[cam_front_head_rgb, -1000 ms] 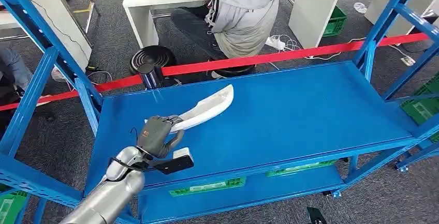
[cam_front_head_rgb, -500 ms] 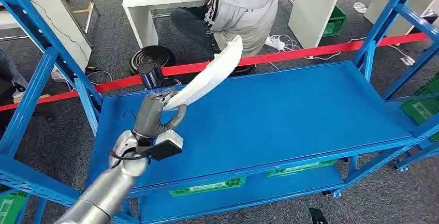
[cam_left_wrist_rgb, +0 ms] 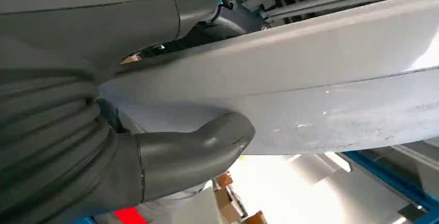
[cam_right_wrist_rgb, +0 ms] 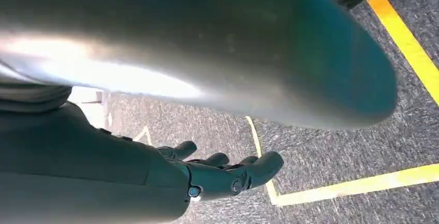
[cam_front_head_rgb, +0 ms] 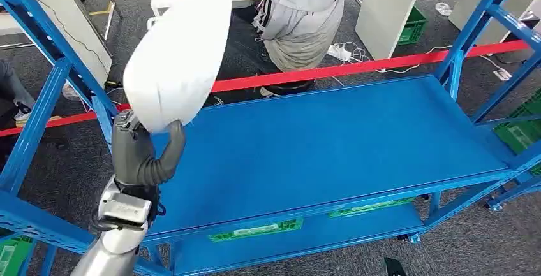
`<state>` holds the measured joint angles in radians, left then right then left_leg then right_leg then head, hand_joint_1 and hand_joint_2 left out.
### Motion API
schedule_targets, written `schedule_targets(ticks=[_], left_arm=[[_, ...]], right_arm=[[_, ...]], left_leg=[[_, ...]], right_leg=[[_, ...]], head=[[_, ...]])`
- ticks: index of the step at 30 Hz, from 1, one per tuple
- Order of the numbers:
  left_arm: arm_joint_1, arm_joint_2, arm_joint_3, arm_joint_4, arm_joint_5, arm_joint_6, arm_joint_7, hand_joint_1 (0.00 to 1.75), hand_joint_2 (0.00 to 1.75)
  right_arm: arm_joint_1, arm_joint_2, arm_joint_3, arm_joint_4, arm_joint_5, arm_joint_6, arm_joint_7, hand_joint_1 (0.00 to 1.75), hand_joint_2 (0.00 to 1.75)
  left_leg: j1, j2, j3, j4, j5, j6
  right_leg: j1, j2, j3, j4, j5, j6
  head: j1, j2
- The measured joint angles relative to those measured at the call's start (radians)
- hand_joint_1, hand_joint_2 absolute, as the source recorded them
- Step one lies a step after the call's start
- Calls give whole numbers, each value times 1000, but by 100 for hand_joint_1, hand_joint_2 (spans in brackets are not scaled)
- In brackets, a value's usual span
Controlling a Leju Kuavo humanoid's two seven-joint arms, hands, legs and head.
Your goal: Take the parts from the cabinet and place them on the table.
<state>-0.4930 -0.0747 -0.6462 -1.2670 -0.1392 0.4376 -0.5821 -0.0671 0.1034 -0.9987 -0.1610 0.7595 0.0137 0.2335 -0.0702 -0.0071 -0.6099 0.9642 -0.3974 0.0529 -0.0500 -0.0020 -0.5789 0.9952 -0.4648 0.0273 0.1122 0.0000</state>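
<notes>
Left hand [cam_front_head_rgb: 141, 155] is clamped on the white part [cam_front_head_rgb: 182, 50], lifted clear above the blue shelf [cam_front_head_rgb: 332, 142], so pickup looks done and the carry to the surface remains; right hand [cam_right_wrist_rgb: 222, 175] hangs empty, fingers loosely apart, over the floor.

One white part [cam_front_head_rgb: 178, 53], one blue cabinet [cam_front_head_rgb: 357, 142], one seated person [cam_front_head_rgb: 300, 14]
</notes>
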Motion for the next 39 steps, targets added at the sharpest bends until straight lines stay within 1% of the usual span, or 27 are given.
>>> schedule_targets(ticks=[4, 5, 7, 9, 10, 11, 12, 14, 15, 16, 17, 20, 21, 23, 25, 27, 28, 29, 30, 31, 32, 33, 34, 35, 36, 37, 39], left_arm=[[51, 18, 10, -87, 5, 0, -6, 175, 175], [61, 19, 11, -105, 5, 0, -8, 175, 175], [71, 20, 13, -134, 2, 2, -10, 175, 175], [84, 24, 14, -151, 0, 2, -10, 175, 175], [92, 25, 14, -156, 0, 2, -10, 175, 175], [96, 26, 14, -160, -1, 2, -10, 175, 175], [98, 27, 14, -164, -1, 2, -10, 175, 175], [98, 29, 14, -172, -1, 2, -10, 175, 175], [100, 30, 14, -178, -1, 2, -10, 175, 175], [104, 32, 16, -185, -1, 3, -10, 175, 175], [103, 32, 18, -188, -2, 3, -11, 175, 175], [108, 36, 20, -196, -2, 3, -10, 175, 175], [110, 38, 23, -200, -2, 3, -10, 175, 175], [112, 43, 24, -210, -2, 3, -11, 175, 175], [119, 43, 26, -218, -2, 4, -10, 175, 175], [128, 45, 26, -223, -7, 6, -10, 175, 175], [129, 46, 27, -226, -10, 6, -10, 175, 175], [128, 45, 28, -232, -12, 7, -10, 175, 175], [128, 45, 29, -241, -15, 9, -10, 175, 175], [128, 45, 33, -254, -20, 11, -10, 175, 175], [126, 46, 36, -260, -21, 14, -13, 175, 175], [127, 46, 38, -262, -22, 16, -14, 175, 175], [133, 47, 38, -271, -24, 21, -14, 175, 175], [142, 49, 40, -281, -28, 24, -15, 175, 175], [149, 49, 40, -292, -30, 29, -18, 175, 175], [153, 49, 40, -298, -31, 31, -19, 175, 175], [168, 50, 41, -314, -32, 34, -20, 175, 175]], right_arm=[[2, 5, -6, 0, 4, -1, 2, 0, 0], [2, 6, -7, 0, 5, -1, 2, 0, 0], [4, 7, -7, 0, 7, -1, 2, 0, 0], [6, 5, -8, 0, 10, -1, 2, 0, 0], [7, 5, -8, 0, 10, -1, 2, 0, 0], [8, 5, -8, 0, 10, -1, 2, 0, 0], [9, 4, -8, 0, 10, -2, 2, 0, 0], [7, 4, -8, 0, 10, -2, 2, 0, 0], [2, 6, -8, 0, 10, -1, 1, 0, 0], [5, 10, -8, 0, 10, -1, 1, 0, 0], [7, 10, -8, 0, 10, 0, 0, 0, 0], [6, 17, -8, 1, 11, 0, 2, 0, 0], [3, 13, -8, 0, 13, 2, 1, 0, 0], [5, 12, -8, 0, 13, 1, 2, 0, 0], [6, 11, -8, 0, 13, -2, 2, 0, 0], [6, 10, -8, 0, 13, -2, 2, 0, 0], [6, 10, -8, 0, 13, -3, 2, 0, 0], [5, 10, -8, 0, 13, -3, 2, 0, 0], [3, 13, -8, 0, 13, -3, 2, 0, 0], [5, 34, -8, 2, 12, -2, 2, 0, 0], [6, 19, -9, -5, 11, -6, -2, 0, 0], [4, 27, -9, 0, 9, -2, 2, 0, 0], [3, 28, -10, 1, 6, -4, 0, 0, 0], [5, 26, -10, 0, 5, -2, 1, 0, 0], [6, 27, -11, 0, 5, -2, 2, 0, 0], [10, 27, -11, 1, 4, -2, 4, 0, 0], [12, 22, -12, 0, 5, -3, 2, 0, 0]], left_leg=[[-6, -1, 6, -6, 10, 20], [8, 1, 18, -34, 27, 25], [8, 6, 16, -41, 35, 33], [8, 6, 2, -37, 39, 32], [8, 7, -10, -30, 43, 30], [10, 7, -23, -22, 46, 27], [14, 6, -39, -10, 50, 21], [25, 6, -75, 22, 55, 9], [21, 5, -92, 44, 56, -2], [18, 3, -95, 58, 54, -4], [13, -1, -103, 74, 54, -5], [20, -2, -118, 80, 70, -21], [22, -2, -125, 97, 26, -33], [40, 3, -158, 232, -114, -59], [48, 4, -178, 371, -190, -68], [49, 4, -141, 381, -171, -58], [46, 3, -90, 325, -148, -45], [37, 0, -17, 230, -130, -18], [20, -9, 57, 137, -130, 16], [-1, -11, 113, 54, -163, 47], [-1, 5, 117, 44, -152, 33], [-6, 2, 115, 37, -135, 28], [-13, 3, 115, 26, -124, 27], [-13, 5, 116, -2, -102, 38], [1, 14, 129, -35, -72, 25], [3, 10, 120, -48, -53, 31], [7, 11, 90, -43, -33, 25]], right_leg=[[-5, 0, 7, -10, 9, 15], [-1, -1, 9, 0, -2, 14], [8, 1, -19, 76, -85, 5], [14, 2, -75, 232, -177, 6], [17, 2, -93, 295, -202, 6], [16, 2, -87, 303, -198, 8], [14, 1, -51, 256, -171, 12], [4, -2, 57, 90, -107, 32], [0, -5, 80, 39, -134, 40], [3, 8, 69, 69, -100, 19], [0, 7, 62, 73, -115, 8], [-6, 1, 35, 95, -106, -11], [-3, 3, 24, 96, -95, -24], [-3, 1, -3, 93, -72, -26], [-2, -1, -28, 94, -49, -24], [4, -2, -55, 94, -30, -23], [11, -2, -68, 93, -20, -25], [20, 0, -78, 90, -9, -28], [13, -1, -79, 86, 2, -33], [21, -2, -79, 81, 10, -23], [3, -1, -74, 69, 22, -19], [1, -1, -71, 59, 31, -14], [-3, -2, -70, 50, 43, -7], [-1, 0, -67, 31, 60, 0], [2, 0, -78, 44, 43, -3], [14, 2, -93, 73, -12, -5], [18, 3, -121, 193, -123, -3]], head=[[0, 0], [0, 0], [5, 0], [9, 0], [10, 0], [9, 0], [9, 0], [10, 0], [14, 0], [18, 0], [11, 0], [1, 0], [-4, 0], [-7, 0], [-8, 0], [-8, 0], [-9, 0], [-9, 0], [-8, 0], [7, 0], [2, 0], [-3, 0], [-6, 0], [-7, 0], [-18, 0], [-16, 0], [-13, 0]])
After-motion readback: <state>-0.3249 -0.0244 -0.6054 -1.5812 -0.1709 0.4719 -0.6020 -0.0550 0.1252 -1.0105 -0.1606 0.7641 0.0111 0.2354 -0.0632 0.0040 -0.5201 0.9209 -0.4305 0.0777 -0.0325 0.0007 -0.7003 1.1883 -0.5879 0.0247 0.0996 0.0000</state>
